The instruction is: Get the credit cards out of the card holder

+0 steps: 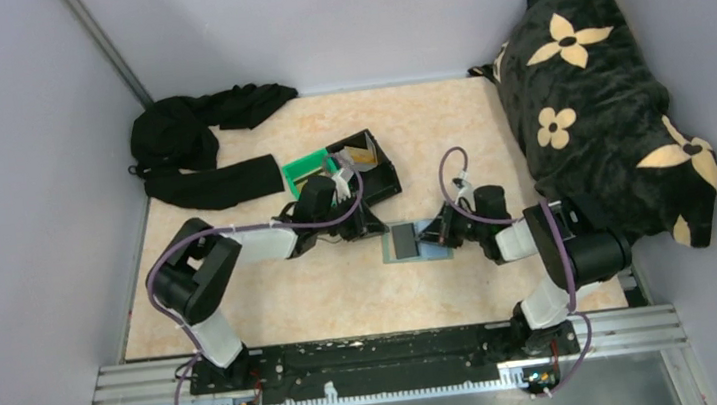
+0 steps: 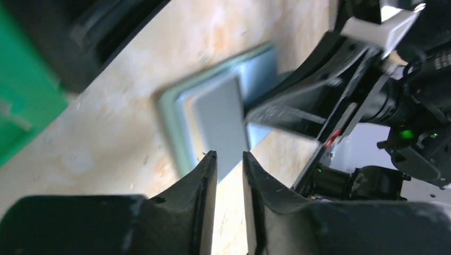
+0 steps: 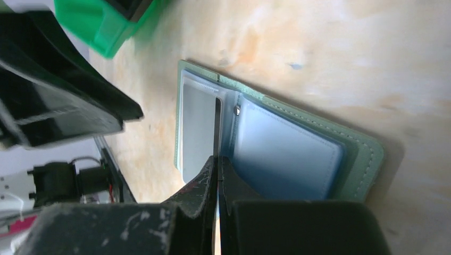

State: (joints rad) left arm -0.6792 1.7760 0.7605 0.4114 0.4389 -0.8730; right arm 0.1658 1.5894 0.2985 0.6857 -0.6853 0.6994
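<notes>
The card holder (image 1: 388, 246) lies open at mid-table, green-edged with a blue inner panel (image 3: 287, 154). A grey card (image 1: 405, 240) lies over its left panel and also shows in the left wrist view (image 2: 220, 119). My right gripper (image 1: 431, 239) reaches in from the right. Its jaws (image 3: 218, 159) are shut on a thin dark edge at the fold, which looks like that card's edge. My left gripper (image 1: 369, 223) hovers just left of the holder. Its fingers (image 2: 230, 156) stand a little apart with nothing between them.
A green bin (image 1: 306, 171) and a black bin (image 1: 371, 166) holding a tan card (image 1: 361, 148) stand behind the left gripper. Black cloth (image 1: 198, 149) lies at the back left. A flowered black blanket (image 1: 596, 107) fills the right side.
</notes>
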